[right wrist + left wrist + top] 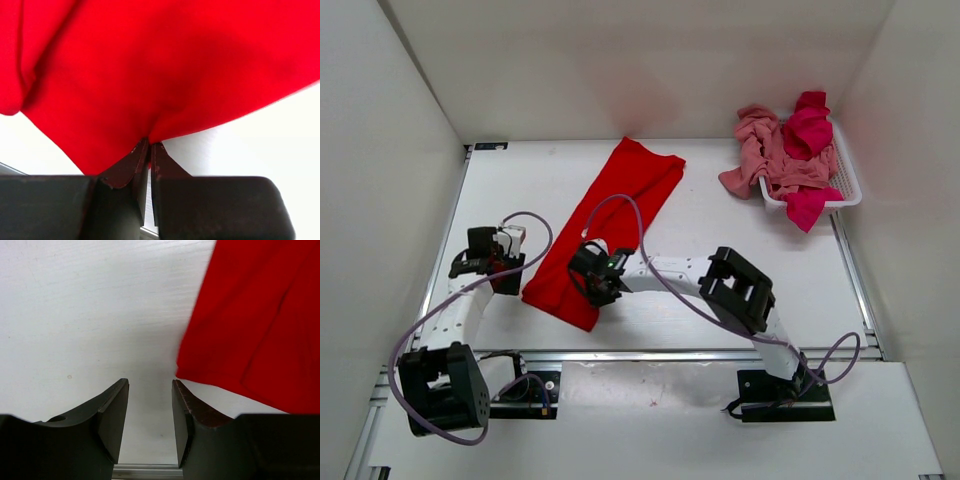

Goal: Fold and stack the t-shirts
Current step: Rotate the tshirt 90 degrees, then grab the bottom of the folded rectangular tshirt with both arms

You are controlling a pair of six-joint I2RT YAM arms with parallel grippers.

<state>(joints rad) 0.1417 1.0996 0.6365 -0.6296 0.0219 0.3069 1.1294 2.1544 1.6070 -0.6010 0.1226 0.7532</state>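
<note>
The white table (820, 270) carried all items. The red shirt (612, 225) lay as a long, narrow strip, running diagonally from the far centre of the table toward the near left. In the left wrist view, its near edge (260, 315) lay flat on the table surface.

The white basket (850, 185) stood at the far right corner. The salmon pink shirt (765, 150) lay crumpled in it and spilled over its left rim. The magenta shirt (808, 130) lay bunched on top, with one part hanging over the near rim.

The right gripper (588, 280) sat over the near part of the red shirt. Its jaws were clamped on a pinched fold of the red fabric (165, 65), with the tips (150, 145) almost touching.

The left gripper (508, 272) was positioned just left of the red shirt's near end. Its jaws (150, 382) were spread apart over bare table and held nothing.
</note>
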